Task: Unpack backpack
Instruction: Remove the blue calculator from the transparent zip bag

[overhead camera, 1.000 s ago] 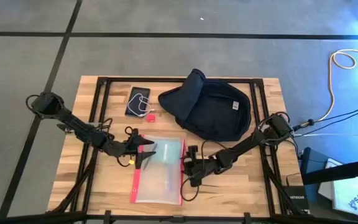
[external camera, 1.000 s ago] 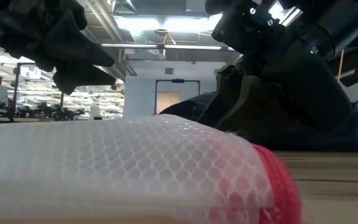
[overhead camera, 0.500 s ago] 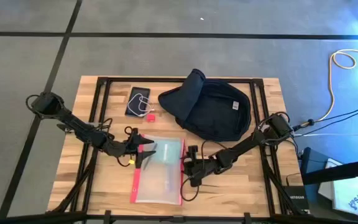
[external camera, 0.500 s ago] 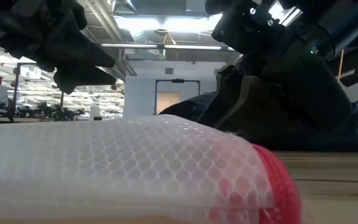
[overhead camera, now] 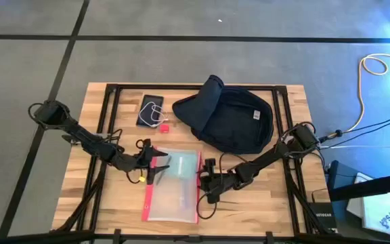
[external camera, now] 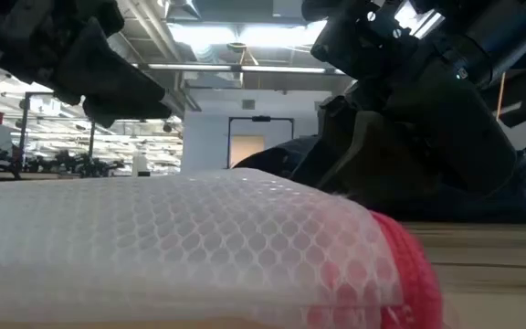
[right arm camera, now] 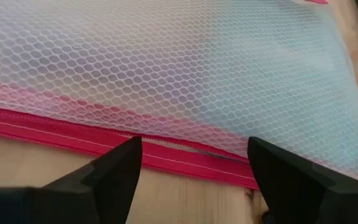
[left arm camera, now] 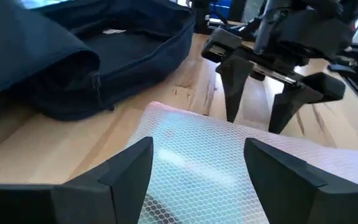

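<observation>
1. Currently the backpack [overhead camera: 227, 120] lies open near the table's [overhead camera: 276, 203] far edge, right of centre; contents not discernible.
2. Mesh pouch [overhead camera: 173, 184], red-edged, lies flat toward the near edge; contents unclear.
3. Left gripper [overhead camera: 156, 165] hangs at the pouch's left edge, fingers spread, holding nothing.
4. Right gripper [overhead camera: 207, 180] sits at the pouch's right edge, open, empty; its wrist view shows the red zipper [right arm camera: 104, 140].
5. Phone [overhead camera: 150, 110] lies beside the backpack.

Looking past right gripper [right arm camera: 191, 180], both dark fingers [right arm camera: 107, 177] spread wide apart just above clear mesh pouch [right arm camera: 166, 74]. Red zipper edge [right arm camera: 104, 134] runs across betw. fingertips. Bare wood tabletop [right arm camera: 36, 168] below it. Small red obj at far corner, partly cut off.
</observation>
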Controlling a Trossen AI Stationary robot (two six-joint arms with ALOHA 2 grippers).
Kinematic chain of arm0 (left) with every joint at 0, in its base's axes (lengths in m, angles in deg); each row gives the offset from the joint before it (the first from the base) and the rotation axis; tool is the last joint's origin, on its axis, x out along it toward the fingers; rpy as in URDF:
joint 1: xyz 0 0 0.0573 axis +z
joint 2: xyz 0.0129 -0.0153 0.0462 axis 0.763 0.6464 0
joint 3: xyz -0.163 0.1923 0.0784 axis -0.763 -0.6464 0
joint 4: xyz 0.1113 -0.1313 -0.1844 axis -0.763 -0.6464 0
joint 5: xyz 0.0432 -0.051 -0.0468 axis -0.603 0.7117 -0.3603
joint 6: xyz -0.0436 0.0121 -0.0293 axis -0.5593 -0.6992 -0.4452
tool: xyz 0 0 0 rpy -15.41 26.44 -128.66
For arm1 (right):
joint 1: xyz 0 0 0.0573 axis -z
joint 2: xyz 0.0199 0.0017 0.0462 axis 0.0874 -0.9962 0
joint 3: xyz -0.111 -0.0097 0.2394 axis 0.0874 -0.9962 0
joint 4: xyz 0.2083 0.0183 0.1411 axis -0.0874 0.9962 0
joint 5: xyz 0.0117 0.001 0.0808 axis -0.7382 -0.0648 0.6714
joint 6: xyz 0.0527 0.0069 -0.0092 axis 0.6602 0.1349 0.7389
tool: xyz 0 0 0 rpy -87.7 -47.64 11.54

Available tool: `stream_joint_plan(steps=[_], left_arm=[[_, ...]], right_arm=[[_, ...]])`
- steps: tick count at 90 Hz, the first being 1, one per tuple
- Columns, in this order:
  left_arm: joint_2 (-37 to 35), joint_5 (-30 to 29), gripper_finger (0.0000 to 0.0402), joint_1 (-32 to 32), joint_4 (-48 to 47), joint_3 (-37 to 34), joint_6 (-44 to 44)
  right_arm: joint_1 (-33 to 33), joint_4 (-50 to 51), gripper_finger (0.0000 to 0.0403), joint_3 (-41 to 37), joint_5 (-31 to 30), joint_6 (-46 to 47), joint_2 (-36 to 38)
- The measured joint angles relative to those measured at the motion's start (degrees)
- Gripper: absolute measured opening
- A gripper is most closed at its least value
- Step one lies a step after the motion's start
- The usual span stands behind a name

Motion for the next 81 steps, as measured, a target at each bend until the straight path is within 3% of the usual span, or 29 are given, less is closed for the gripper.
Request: stream_joint_plan(steps=[36, 46, 62, 81], left_arm=[[-0.02, 0.56, 0.0239, 0.03, -1.12, 0.02, 3.94], [-0.04, 3.54, 0.0239, -0.02, -3.27, 0.02, 2.84], [-0.04, 4.69, 0.0239, -3.47, -4.08, 0.02, 1.31], [-0.04, 4.92, 0.0239, -8.38, -18.23, 0.04, -9.13]], right_arm=[[0.0, 0.0, 0.0276, 0.0, 0.0, 0.0, 0.0], [0.0, -0.02, 0.0276, 0.0, 0.0, 0.0, 0.0], [0.0, -0.02, 0.0276, 0.0, 0.0, 0.0, 0.0], [0.0, -0.04, 0.0276, 0.0, 0.0, 0.0, 0.0]])
